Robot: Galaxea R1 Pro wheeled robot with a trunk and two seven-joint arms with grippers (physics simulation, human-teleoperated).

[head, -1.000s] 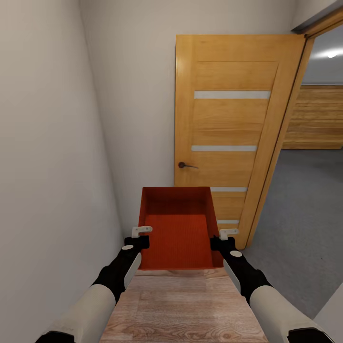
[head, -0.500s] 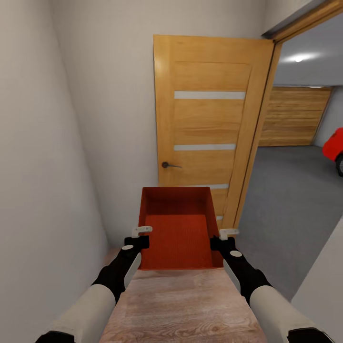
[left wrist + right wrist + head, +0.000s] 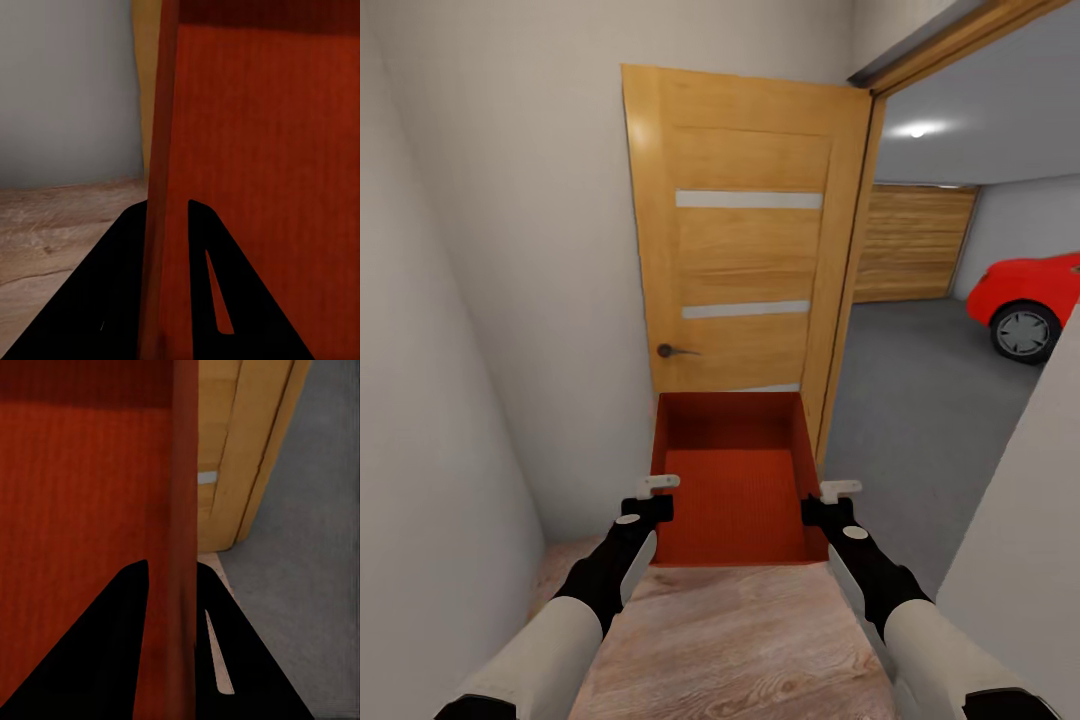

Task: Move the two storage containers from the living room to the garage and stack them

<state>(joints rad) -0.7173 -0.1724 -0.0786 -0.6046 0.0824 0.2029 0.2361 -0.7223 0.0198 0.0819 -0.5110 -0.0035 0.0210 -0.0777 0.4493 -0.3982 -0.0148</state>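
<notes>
While carrying one storage container [image 3: 732, 480] ahead of my chest, left gripper [image 3: 649, 497] and right gripper [image 3: 830, 500] each pinching a side wall, I am judging a right turn into the garage [image 3: 940, 340] is due.

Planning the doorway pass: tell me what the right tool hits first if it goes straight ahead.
Likely the open wooden door: the right tool, shut on the storage container, points toward its lower edge; depth is unclear.
</notes>
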